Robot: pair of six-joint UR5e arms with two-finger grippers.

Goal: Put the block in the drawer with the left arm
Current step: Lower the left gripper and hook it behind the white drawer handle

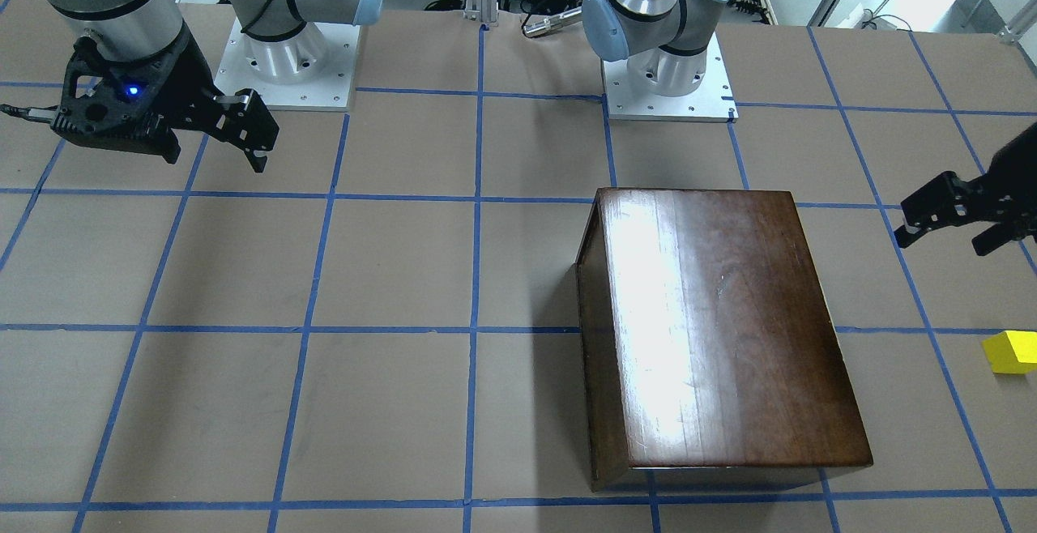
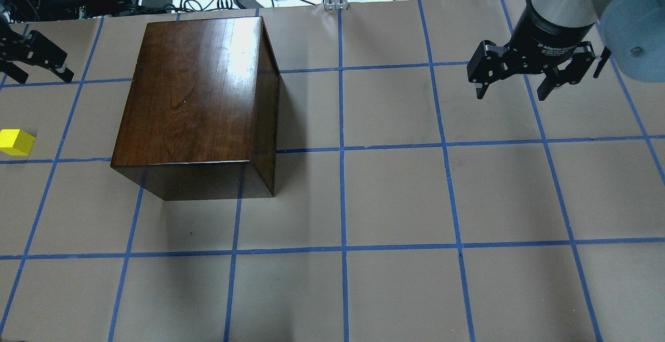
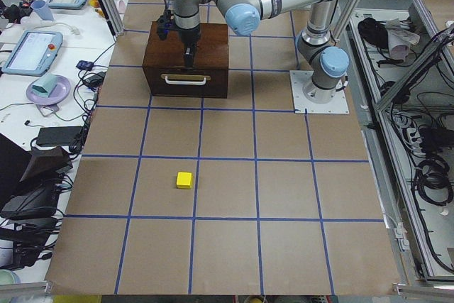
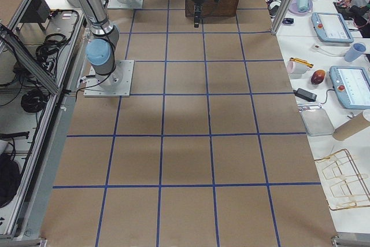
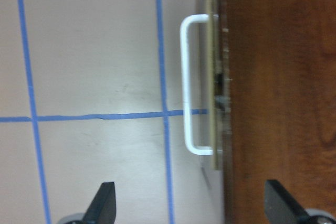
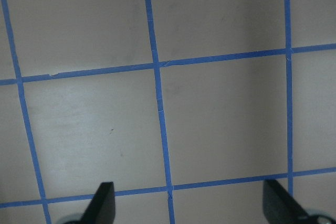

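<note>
The block [image 2: 15, 142] is a small yellow cube on the table at the far left of the overhead view; it also shows in the front view [image 1: 1011, 351] and the left side view [image 3: 184, 179]. The drawer [image 3: 186, 81] is shut in the dark wooden box [image 2: 192, 87]; its front carries a white bar handle [image 5: 191, 85]. My left gripper [image 2: 44, 77] is open and empty, hovering just beyond the box's drawer end, above the handle, apart from the block. My right gripper [image 2: 511, 95] is open and empty, far off over bare table.
The table [image 2: 395, 201] is brown paper with a blue tape grid. Both arm bases [image 1: 283, 63] stand at the robot's edge. Cables, cups and tablets [image 3: 32, 47] lie on a side bench beyond the table's far edge.
</note>
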